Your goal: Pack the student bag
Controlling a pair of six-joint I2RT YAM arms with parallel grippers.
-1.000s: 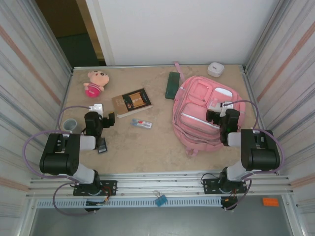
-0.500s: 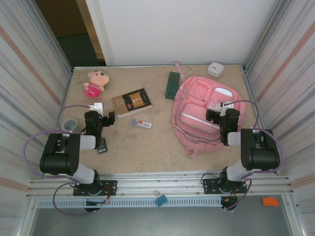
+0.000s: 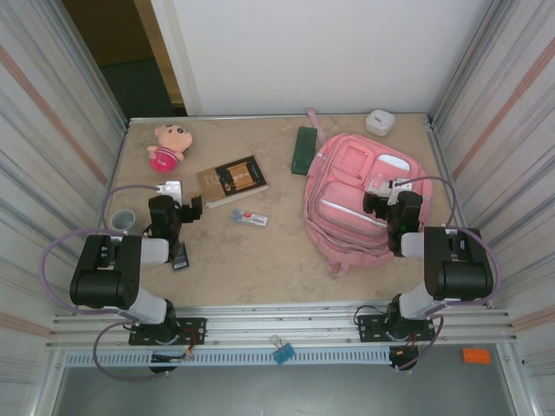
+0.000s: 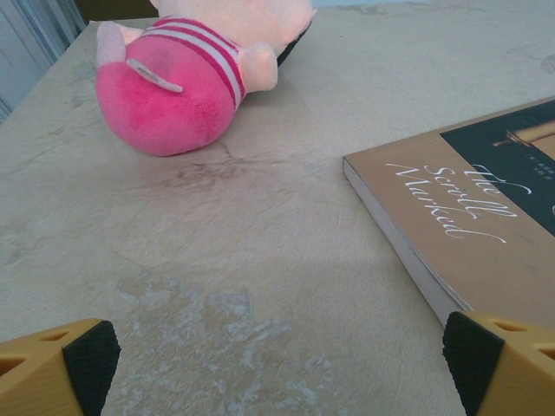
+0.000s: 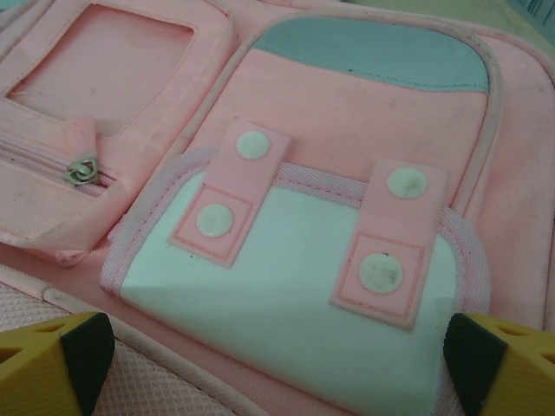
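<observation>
The student bag (image 3: pixel 355 204), a big pink backpack with pale trim, lies flat on the right of the table. My right gripper (image 3: pixel 392 195) hovers open over its front. In the right wrist view the fingertips (image 5: pixel 87 351) stand wide apart above a white pocket flap (image 5: pixel 286 295) with two pink snap tabs, and a zip pull (image 5: pixel 82 170) sits to the left. My left gripper (image 3: pixel 184 201) is open low over bare table, nothing between its pads (image 4: pixel 91 360). A brown book (image 4: pixel 477 217) lies just right of it and a pink plush doll (image 4: pixel 178 87) further ahead.
On the table are the plush doll (image 3: pixel 166 146), the brown book (image 3: pixel 231 179), a dark green case (image 3: pixel 303 149), a small white box (image 3: pixel 379 121), a small tube (image 3: pixel 249 217), a grey cup (image 3: pixel 123 220) and a small black item (image 3: pixel 179 256). Corrugated walls (image 3: pixel 52 156) close both sides.
</observation>
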